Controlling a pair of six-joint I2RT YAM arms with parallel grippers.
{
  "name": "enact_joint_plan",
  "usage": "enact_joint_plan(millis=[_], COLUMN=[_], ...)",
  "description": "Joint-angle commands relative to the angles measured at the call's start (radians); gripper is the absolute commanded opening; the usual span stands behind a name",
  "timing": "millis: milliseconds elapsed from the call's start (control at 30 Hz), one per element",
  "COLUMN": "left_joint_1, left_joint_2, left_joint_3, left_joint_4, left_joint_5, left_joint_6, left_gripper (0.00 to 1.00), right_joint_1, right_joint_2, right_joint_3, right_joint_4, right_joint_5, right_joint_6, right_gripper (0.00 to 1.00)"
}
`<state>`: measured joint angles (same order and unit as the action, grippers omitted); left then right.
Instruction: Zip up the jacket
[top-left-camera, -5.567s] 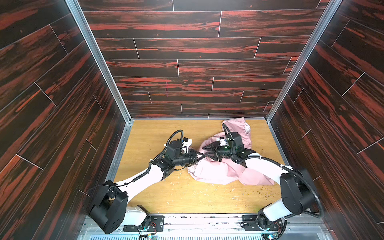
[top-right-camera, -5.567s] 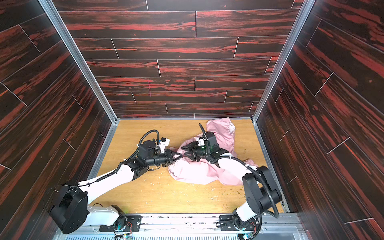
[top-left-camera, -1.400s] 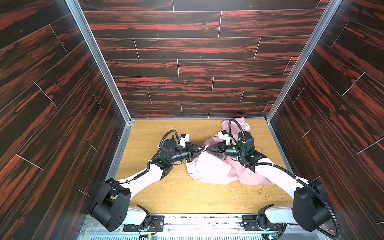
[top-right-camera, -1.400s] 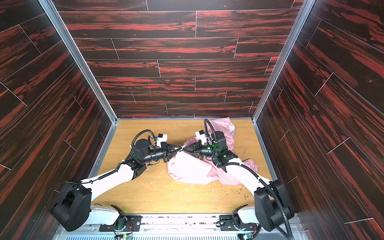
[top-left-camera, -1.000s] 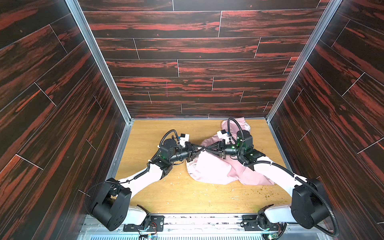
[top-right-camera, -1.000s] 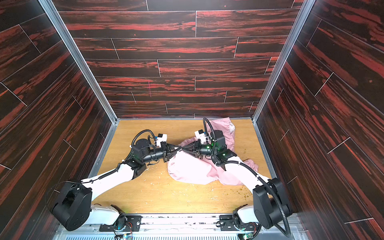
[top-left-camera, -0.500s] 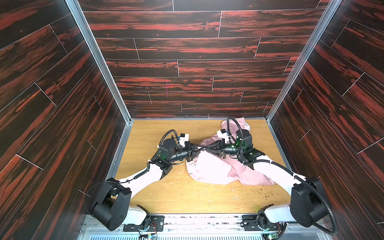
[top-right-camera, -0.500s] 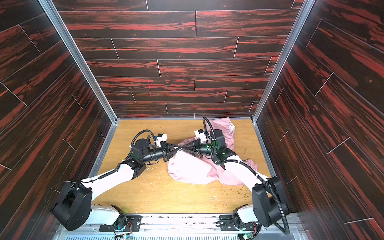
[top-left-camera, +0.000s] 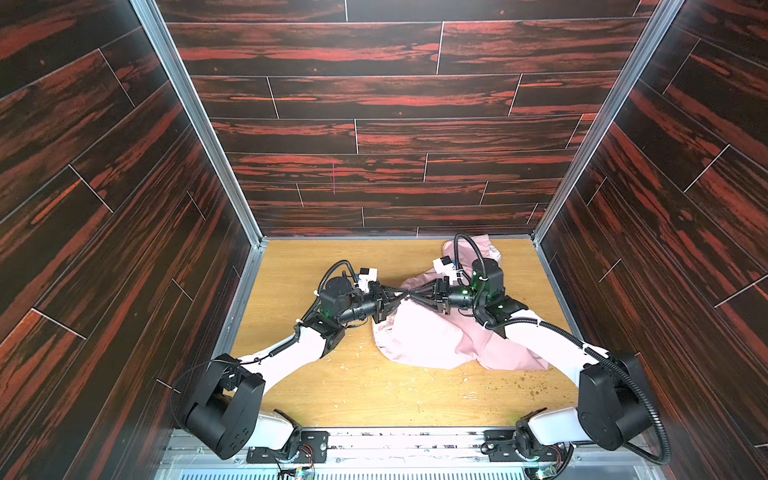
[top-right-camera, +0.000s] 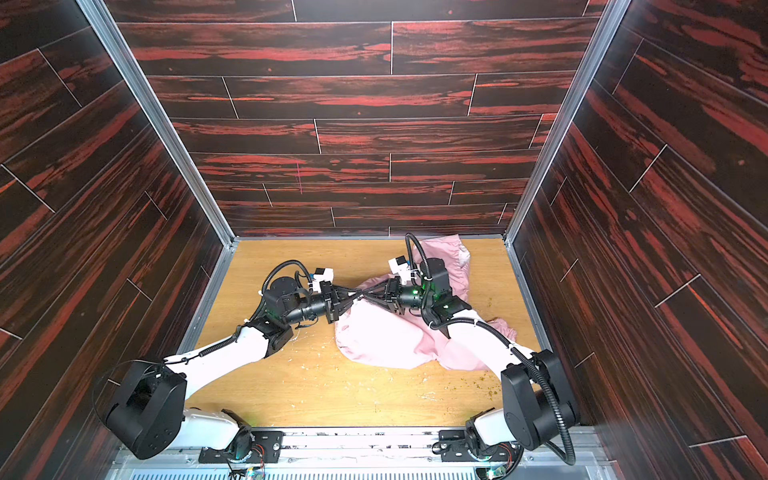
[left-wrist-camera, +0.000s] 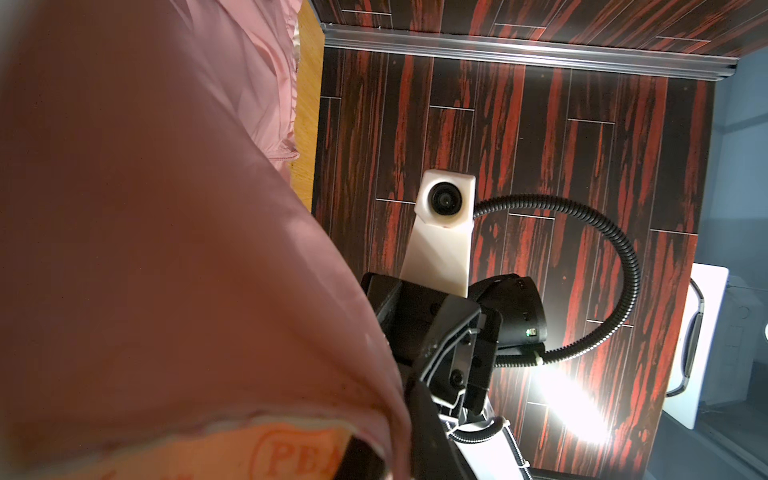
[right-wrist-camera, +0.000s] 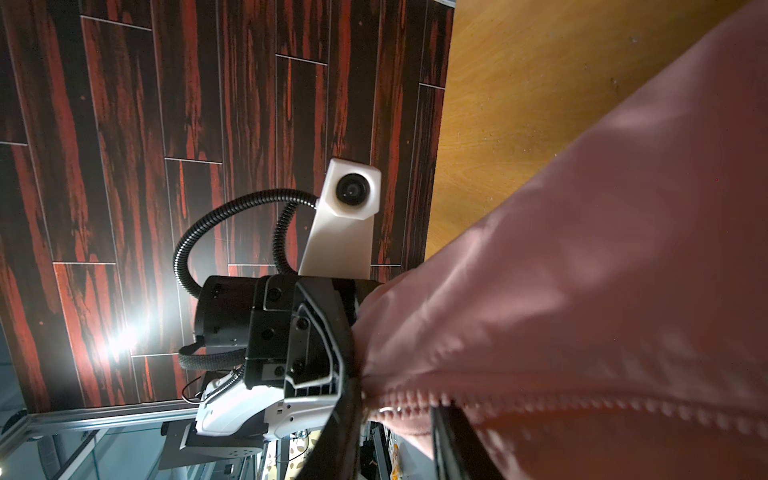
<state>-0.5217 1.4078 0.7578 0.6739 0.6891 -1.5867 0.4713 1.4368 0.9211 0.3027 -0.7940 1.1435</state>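
Right jaws part open astride the jacket (right-wrist-camera: 582, 291); left jaws clamped

- Your left arm (top-left-camera: 299, 357) and right arm (top-left-camera: 548, 349) wear glossy white shells between bulky matte-black joint housings (top-left-camera: 224, 411).
- Black corrugated cable conduit (left-wrist-camera: 632, 266) runs along each arm.
- Each wrist carries a white blocky camera mount (left-wrist-camera: 445, 232) with a round black lens.
- A tiny green light (left-wrist-camera: 530, 332) glows on the black wrist motor.
- The left gripper (top-left-camera: 402, 296) and right gripper (top-left-camera: 412, 296) are black and angular, fastened with dark socket screws (right-wrist-camera: 272, 294).
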Motion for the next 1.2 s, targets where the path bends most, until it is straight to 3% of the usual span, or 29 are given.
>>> enact_joint_plan(millis=[0,200,400,767,867,1033,1167], left_joint_1=[-0.025,-0.026,-0.026,-0.025,-0.026,-0.025,-0.024], left_joint_2=[0.006,-0.006,-0.012,-0.029,-0.029,-0.035,-0.047], left_joint_3=[0.021,0.014,0.008,0.021,0.028,0.03,0.019], left_joint_4=[0.005,0.001,0.012,0.019,0.024,0.03,0.047], left_joint_5=[0.072,0.072,0.066,0.031,0.023,0.002,-0.015], left_joint_6=[-0.027,-0.032,-0.044,-0.044,-0.044,-0.048,-0.055], left_gripper=[0.0,0.0,0.01,0.36,0.37,0.3,0.34], right_joint_1=[0.016,0.015,0.015,0.015,0.015,0.015,0.015], right_joint_2=[0.012,0.013,0.016,-0.004,-0.013,-0.027,-0.044], right_joint_3=[0.028,0.034,0.048,0.031,0.023,0.009,0.001], right_joint_4=[0.126,0.15,0.182,0.157,0.155,0.138,0.117], right_joint_5=[-0.016,-0.004,-0.011,-0.009,-0.007,-0.005,-0.001], right_joint_6=[0.0,0.012,0.024,0.019,0.021,0.012,0.004], right_gripper=[0.36,0.36,0.3,0.16,0.14,0.11,0.1])
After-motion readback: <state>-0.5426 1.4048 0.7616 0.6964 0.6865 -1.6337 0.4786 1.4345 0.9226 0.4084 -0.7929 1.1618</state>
